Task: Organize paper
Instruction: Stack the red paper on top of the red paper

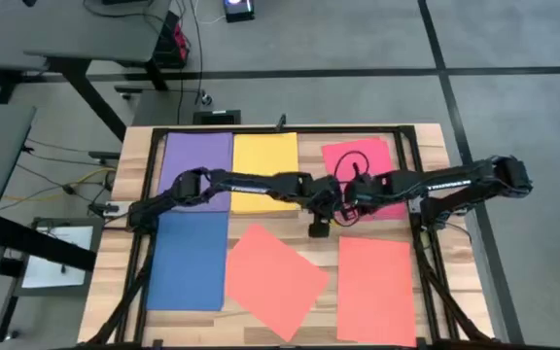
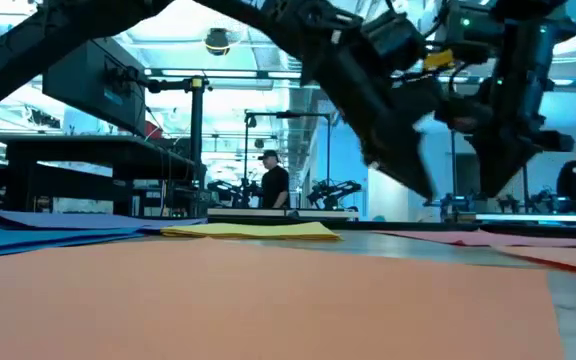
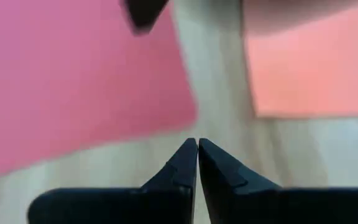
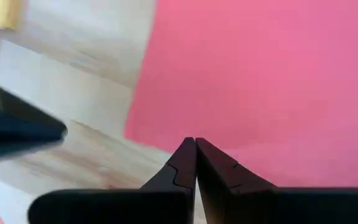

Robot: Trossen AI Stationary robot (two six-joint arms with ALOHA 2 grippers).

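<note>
Paper sheets [image 1: 195, 162] lie spread on the table [image 1: 431, 146]; left pincer [image 1: 317, 231] and right pincer [image 1: 341, 208] both pressed together, empty.

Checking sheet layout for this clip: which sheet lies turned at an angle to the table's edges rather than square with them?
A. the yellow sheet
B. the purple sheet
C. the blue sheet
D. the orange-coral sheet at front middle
D: in the high view the orange-coral sheet at front middle sits rotated like a diamond, while the purple sheet, yellow sheet and blue sheet lie square.
</note>
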